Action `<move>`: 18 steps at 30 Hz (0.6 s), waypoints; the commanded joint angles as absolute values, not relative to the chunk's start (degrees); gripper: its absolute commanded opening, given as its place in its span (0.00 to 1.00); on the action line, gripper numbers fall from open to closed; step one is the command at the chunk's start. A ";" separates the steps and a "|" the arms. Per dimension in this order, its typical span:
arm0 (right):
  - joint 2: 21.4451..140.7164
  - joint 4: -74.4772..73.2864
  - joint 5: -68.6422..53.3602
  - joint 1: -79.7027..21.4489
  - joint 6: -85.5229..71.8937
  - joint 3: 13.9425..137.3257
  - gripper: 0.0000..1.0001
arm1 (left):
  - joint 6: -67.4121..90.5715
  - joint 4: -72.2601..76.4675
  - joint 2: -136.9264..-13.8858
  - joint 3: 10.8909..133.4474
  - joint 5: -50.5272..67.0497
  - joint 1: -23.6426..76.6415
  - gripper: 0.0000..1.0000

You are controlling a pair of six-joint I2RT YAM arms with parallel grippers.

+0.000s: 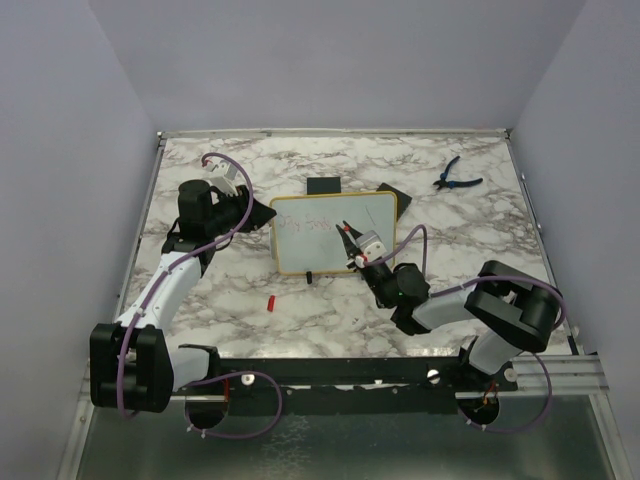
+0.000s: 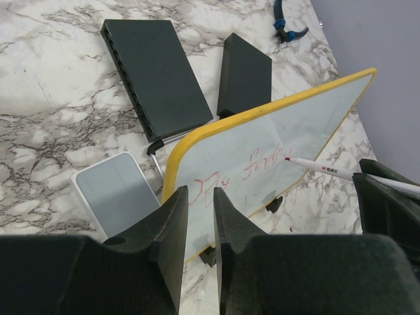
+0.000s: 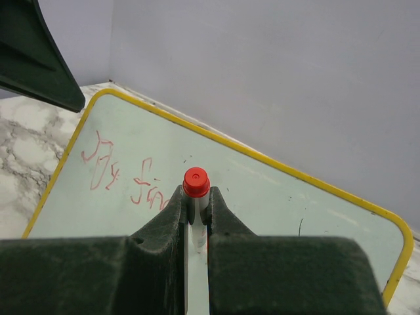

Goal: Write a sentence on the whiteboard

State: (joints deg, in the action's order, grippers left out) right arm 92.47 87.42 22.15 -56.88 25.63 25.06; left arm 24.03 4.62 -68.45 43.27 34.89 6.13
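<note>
Red-tipped marker (image 3: 195,182), right gripper (image 3: 195,200) angled onto whiteboard (image 3: 282,197)

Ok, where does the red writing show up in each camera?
Top external: red writing, faint, on the upper left of the whiteboard, mid-table.
Left wrist: centre of the picture, on the tilted board, just left of the marker tip.
Right wrist: left of centre, beside the marker's red end.
Shared landmark: the board's yellow frame, visible in all three views.
</note>
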 commanded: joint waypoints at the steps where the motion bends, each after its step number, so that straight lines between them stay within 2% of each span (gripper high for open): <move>1: 93.14 99.58 22.06 -56.43 24.96 24.36 0.01 | 23.12 5.19 -67.46 43.07 35.08 6.50 0.23; 18: 83.90 97.74 21.18 -57.76 24.81 20.62 0.01 | 23.21 5.24 -67.42 43.07 35.16 6.47 0.23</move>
State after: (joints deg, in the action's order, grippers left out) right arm 85.23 87.39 20.93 -57.36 24.86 22.09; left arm 24.01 4.62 -68.45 43.27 34.89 6.13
